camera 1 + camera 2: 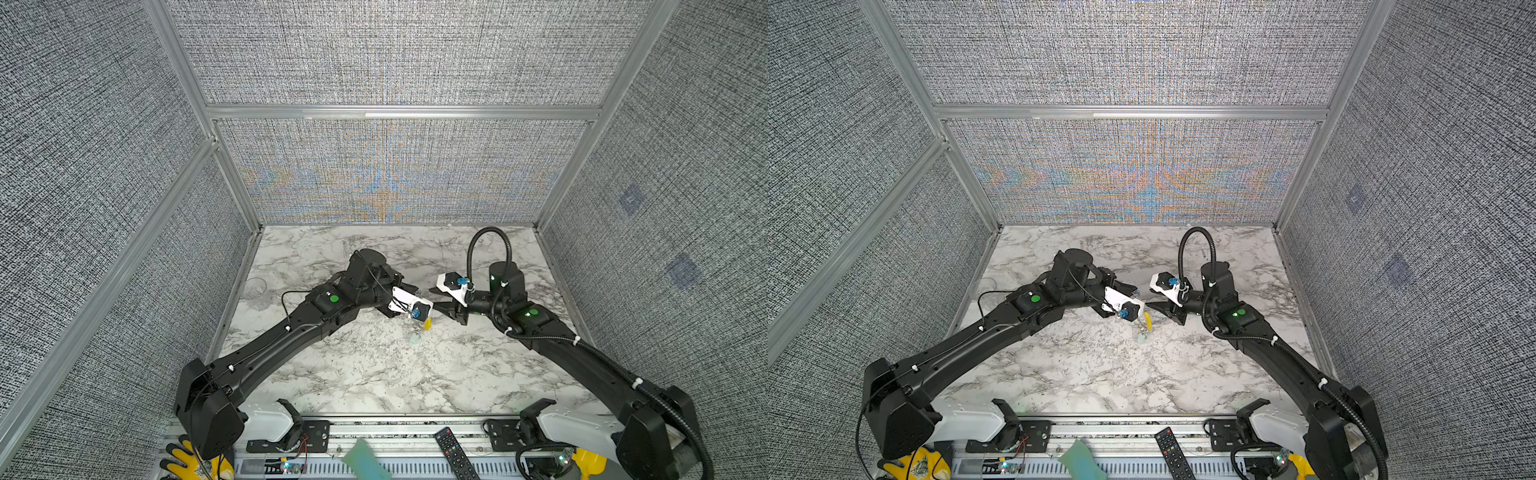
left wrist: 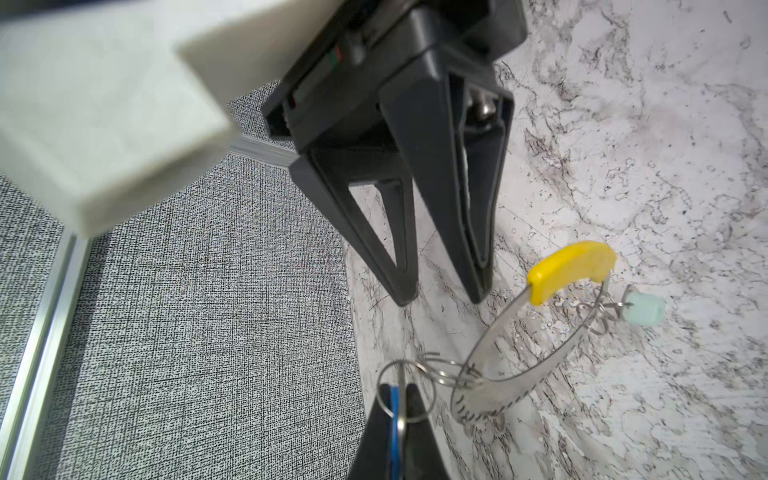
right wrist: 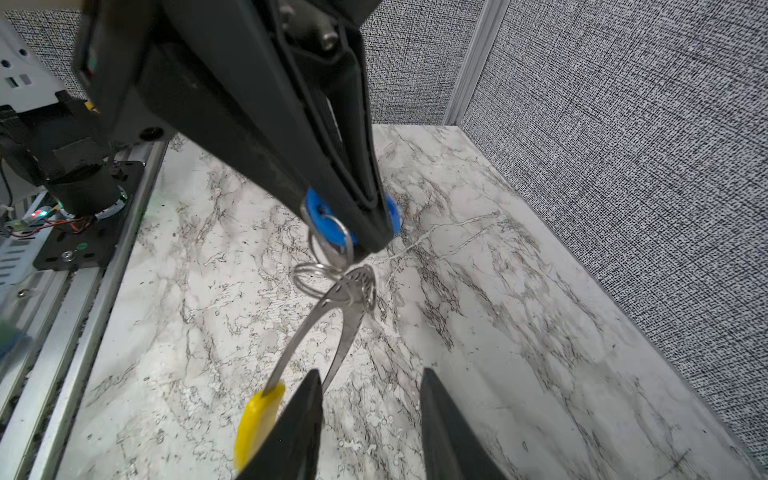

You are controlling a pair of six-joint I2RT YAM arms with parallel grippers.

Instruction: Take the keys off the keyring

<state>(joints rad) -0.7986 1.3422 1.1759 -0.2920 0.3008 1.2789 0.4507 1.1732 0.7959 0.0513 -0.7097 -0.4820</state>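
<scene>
Marble table (image 1: 374, 374) below. Left gripper (image 2: 397, 390) clamped on the blue key (image 3: 322, 220). The keyring (image 2: 486, 401) dangles from that key over the table, mint key (image 2: 646, 311) by its yellow section (image 2: 569, 266). Right gripper (image 3: 372, 372) spread and empty, just beside the yellow.

Step, judged: bracing the keyring. Next likely calls for a steady pinch on the band.

Blue key's blade hidden between the fingers. Small split rings (image 2: 444, 370) tangled, hard to read.
</scene>
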